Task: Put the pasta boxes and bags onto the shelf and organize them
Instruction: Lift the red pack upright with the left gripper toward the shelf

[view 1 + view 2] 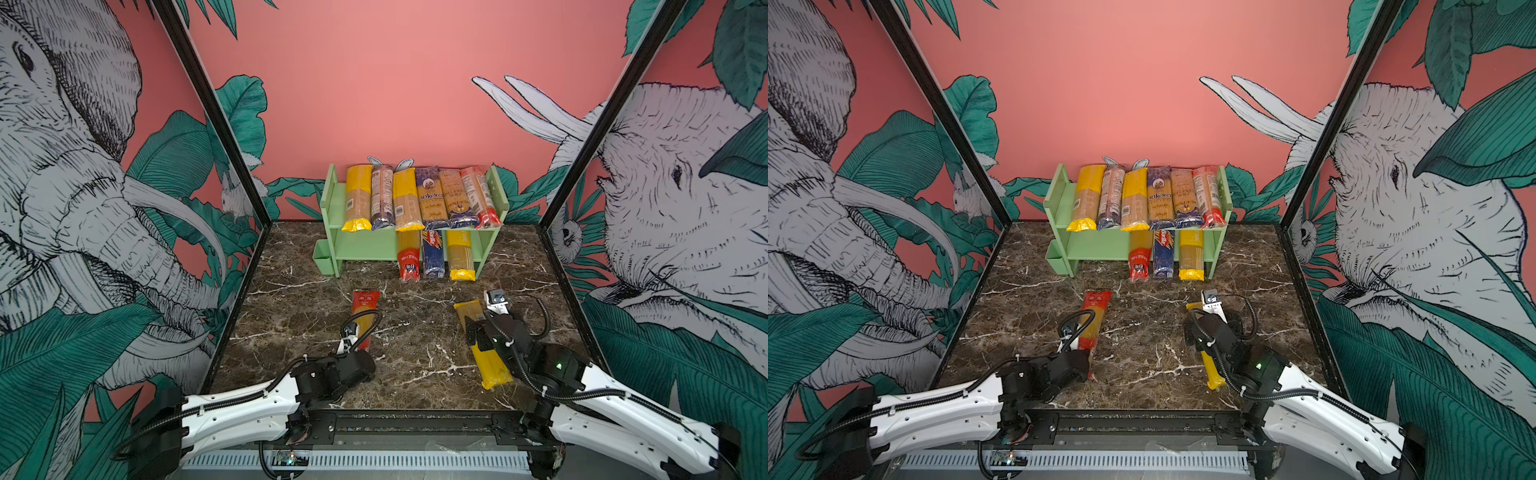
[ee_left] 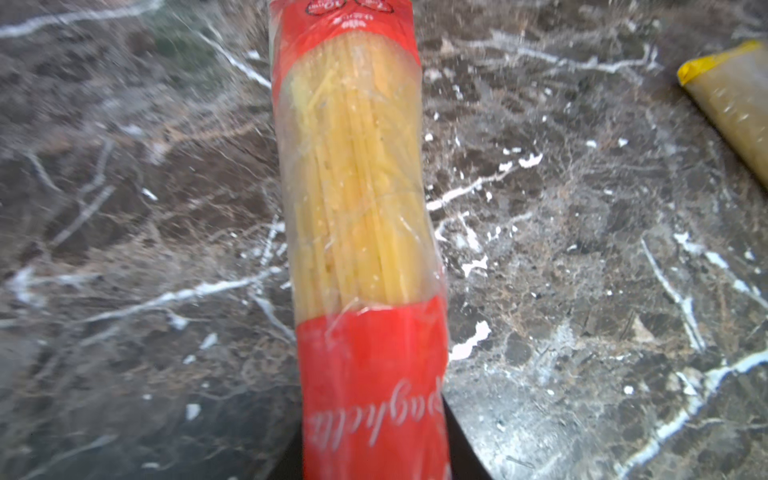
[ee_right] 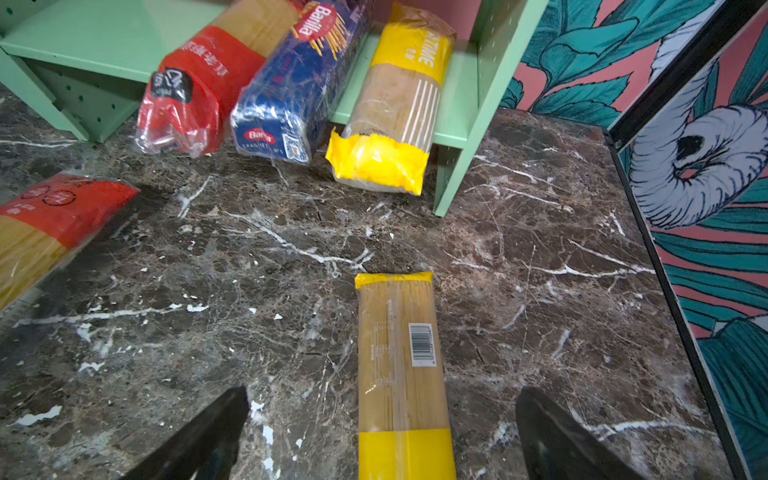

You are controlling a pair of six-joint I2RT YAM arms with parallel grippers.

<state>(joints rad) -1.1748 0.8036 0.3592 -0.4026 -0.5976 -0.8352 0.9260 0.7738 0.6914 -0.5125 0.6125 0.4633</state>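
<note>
Dark brown marble tabletop (image 1: 419,332) carries the pale green shelf (image 1: 361,245) at its 12 o'clock edge, against the pink wall. In both top views six spaghetti packs (image 1: 419,195) lie side by side across the upper tier. On the lower tier, toward its 3 o'clock end, lie a red-ended bag (image 1: 408,257), the blue Barilla pack (image 1: 433,253) and a yellow-ended bag (image 1: 460,257), their near ends jutting past the front edge. A little green cup (image 1: 322,257) hangs on the shelf's 9 o'clock side.

Two packs are off the shelf. The red-ended spaghetti pack (image 1: 365,316) sits toward 7 o'clock of the table, pointing roughly at 12. The left gripper (image 1: 353,336) has its dark fingers (image 2: 461,444) pressed against both sides of the pack's near red end. The wrist view is blurred, so the firmness of the grip is uncertain.

The yellow-ended spaghetti pack (image 3: 399,353) lies flat toward 5 o'clock, angled toward 11. The right gripper (image 3: 382,390) hangs over it with jaws spread wide, one finger on each side, neither touching it.
</note>
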